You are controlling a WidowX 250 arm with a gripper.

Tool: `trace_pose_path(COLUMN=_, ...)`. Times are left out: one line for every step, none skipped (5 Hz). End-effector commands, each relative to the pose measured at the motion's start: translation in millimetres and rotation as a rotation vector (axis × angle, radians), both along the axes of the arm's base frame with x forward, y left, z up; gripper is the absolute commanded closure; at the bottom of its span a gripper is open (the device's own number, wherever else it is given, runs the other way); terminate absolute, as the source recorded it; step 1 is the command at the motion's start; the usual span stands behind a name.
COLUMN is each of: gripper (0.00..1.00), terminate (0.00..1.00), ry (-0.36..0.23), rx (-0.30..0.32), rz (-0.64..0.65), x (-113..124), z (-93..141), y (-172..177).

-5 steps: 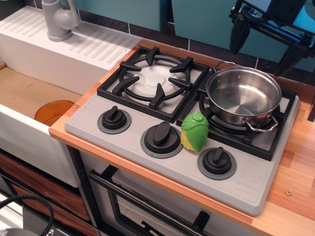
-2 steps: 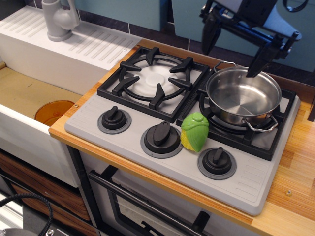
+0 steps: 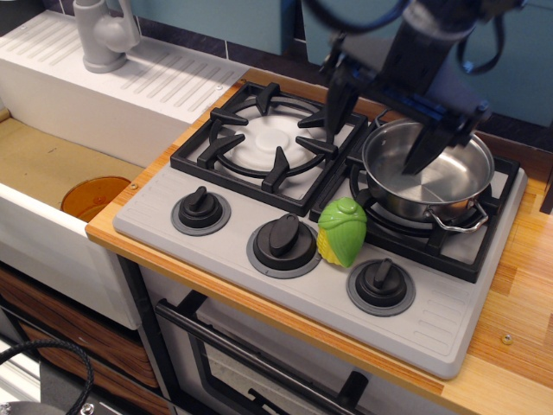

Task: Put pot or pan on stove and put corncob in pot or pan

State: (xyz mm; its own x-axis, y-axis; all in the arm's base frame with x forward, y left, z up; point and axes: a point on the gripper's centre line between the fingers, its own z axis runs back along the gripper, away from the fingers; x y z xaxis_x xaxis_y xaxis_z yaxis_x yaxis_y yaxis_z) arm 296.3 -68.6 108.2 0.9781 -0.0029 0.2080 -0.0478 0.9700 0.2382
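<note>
The shiny steel pot stands on the right burner of the grey stove. The corncob, green husk with yellow kernels at its left side, stands upright on the stove's front strip between the middle and right knobs, just left of the pot. My gripper is open and empty, above the pot's back left rim. One finger hangs over the gap between the two burners; the other is over the pot's inside.
The left burner grate is bare. Three black knobs line the stove's front. A white ribbed sink unit with a grey tap lies to the left, with an orange disc below. Wooden counter runs along the right.
The gripper has come down and to the left from the top right corner, and now hangs low over the pot's back left rim. The pot and corncob have not moved.
</note>
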Motion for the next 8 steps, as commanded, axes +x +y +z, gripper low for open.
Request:
trace_pose_path(gripper=0.00, terminate=0.00, ry=-0.113, rx=-0.022, rz=-0.010, x=-6, z=-12, y=0)
trace_pose_path(gripper=0.00, terminate=0.00, ry=-0.134, rx=-0.020, rz=-0.012, x=-10, z=-24, y=-1)
trace_pose_path(gripper=0.00, terminate=0.00, ry=-0.153, rx=-0.024, rz=-0.023, x=-12, z=-35, y=-1)
trace_pose_path(gripper=0.00, terminate=0.00, ry=-0.171, rx=-0.023, rz=-0.027, x=-12, z=-44, y=-1)
trace_pose_path(gripper=0.00, terminate=0.00, ry=-0.183, rx=-0.024, rz=-0.033, x=-10, z=-50, y=0)
trace_pose_path(gripper=0.00, terminate=0.00, ry=-0.190, rx=-0.015, rz=-0.033, x=-8, z=-53, y=3)
trace_pose_path(gripper=0.00, terminate=0.00, ry=-0.195, rx=-0.013, rz=-0.031, x=-7, z=-52, y=6)
trace_pose_path(gripper=1.00, terminate=0.00, ry=-0.196, rx=-0.004, rz=-0.022, x=-6, z=-50, y=8)
